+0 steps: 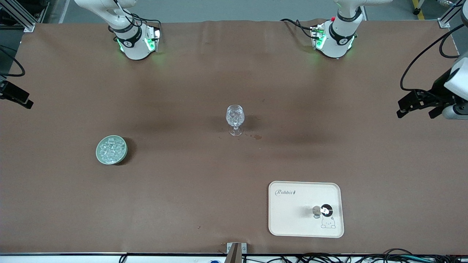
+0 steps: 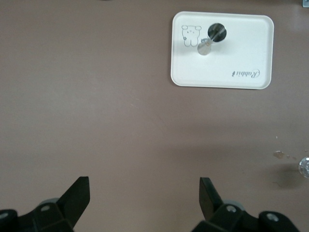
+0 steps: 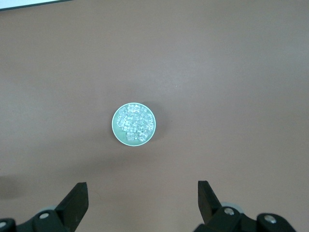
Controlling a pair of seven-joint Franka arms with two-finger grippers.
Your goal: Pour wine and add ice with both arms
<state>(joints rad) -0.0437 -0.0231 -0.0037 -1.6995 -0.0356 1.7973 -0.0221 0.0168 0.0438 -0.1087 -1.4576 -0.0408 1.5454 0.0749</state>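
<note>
A clear stemmed glass (image 1: 235, 119) stands upright mid-table; its foot shows at the edge of the left wrist view (image 2: 304, 166). The ice (image 1: 110, 148) fills a pale green bowl (image 1: 122, 156) toward the right arm's end, seen also as ice (image 3: 134, 123) in the right wrist view. A small dark-topped stemmed cup stands on a cream tray (image 1: 292, 219) (image 2: 241, 53). My left gripper (image 1: 416, 109) (image 2: 144, 193) hangs open over the table's end, holding nothing. My right gripper (image 1: 16, 95) (image 3: 143, 195) is open and bare, high up with the bowl well ahead of it.
A few small dark stains (image 1: 256, 137) (image 2: 279, 154) mark the brown cloth beside the glass. The arm bases (image 1: 135, 40) (image 1: 334, 38) stand along the table's back edge. A small bracket (image 1: 236, 248) sits at the front edge.
</note>
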